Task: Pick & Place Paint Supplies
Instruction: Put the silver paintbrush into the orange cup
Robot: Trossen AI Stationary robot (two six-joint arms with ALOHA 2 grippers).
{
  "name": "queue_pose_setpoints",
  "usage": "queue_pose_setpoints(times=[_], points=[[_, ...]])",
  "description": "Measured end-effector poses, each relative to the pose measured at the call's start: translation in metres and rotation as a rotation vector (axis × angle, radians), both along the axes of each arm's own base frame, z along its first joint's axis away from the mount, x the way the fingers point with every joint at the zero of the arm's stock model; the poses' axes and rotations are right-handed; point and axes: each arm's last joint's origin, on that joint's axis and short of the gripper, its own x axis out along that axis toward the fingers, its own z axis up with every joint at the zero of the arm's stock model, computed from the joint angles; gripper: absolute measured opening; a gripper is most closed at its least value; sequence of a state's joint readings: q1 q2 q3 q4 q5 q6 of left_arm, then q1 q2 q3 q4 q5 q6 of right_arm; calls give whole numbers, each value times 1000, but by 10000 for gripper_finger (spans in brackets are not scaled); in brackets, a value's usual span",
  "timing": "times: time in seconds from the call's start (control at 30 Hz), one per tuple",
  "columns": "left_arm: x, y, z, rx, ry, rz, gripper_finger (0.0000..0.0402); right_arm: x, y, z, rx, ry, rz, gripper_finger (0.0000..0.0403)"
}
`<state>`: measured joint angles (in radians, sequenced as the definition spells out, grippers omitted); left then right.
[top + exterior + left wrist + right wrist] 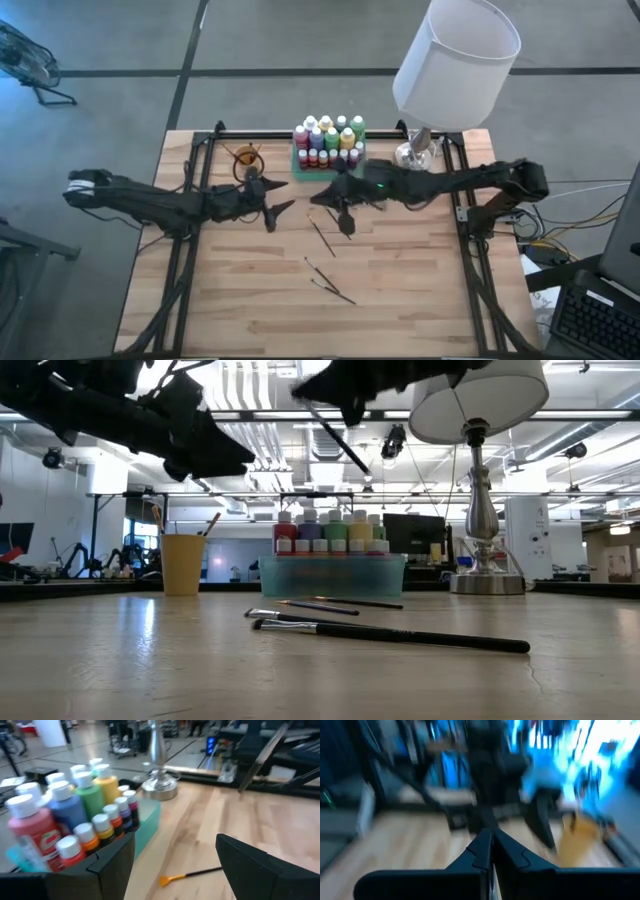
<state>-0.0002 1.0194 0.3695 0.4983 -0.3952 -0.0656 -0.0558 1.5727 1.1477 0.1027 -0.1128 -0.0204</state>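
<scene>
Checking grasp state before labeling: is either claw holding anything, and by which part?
The right claw is shut on a paintbrush, gripped at its upper end, the rest hanging slanted above the table. The left claw is open, holding nothing.

Bottles (328, 143) upright in tray (pale-capped); brushes (331, 288) lie flat.

Right wrist view, heavily blurred. Right gripper (492, 851): both dark fingers (470, 857) pressed together, tips meeting at centre. A thin sliver shows in the seam between them; identity not discernible. Pale wood tabletop (395, 845) beyond. Dark arm structure (492, 775) ahead. Orange-brown blur (580, 832) off to one side, unidentifiable.
</scene>
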Motion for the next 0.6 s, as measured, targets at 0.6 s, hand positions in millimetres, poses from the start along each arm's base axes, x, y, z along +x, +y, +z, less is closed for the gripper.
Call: queue_pose_setpoints(times=[0.6], points=[[56, -10, 23, 118, -340, -352, 282, -27, 25, -9, -45, -513, 48, 8]])
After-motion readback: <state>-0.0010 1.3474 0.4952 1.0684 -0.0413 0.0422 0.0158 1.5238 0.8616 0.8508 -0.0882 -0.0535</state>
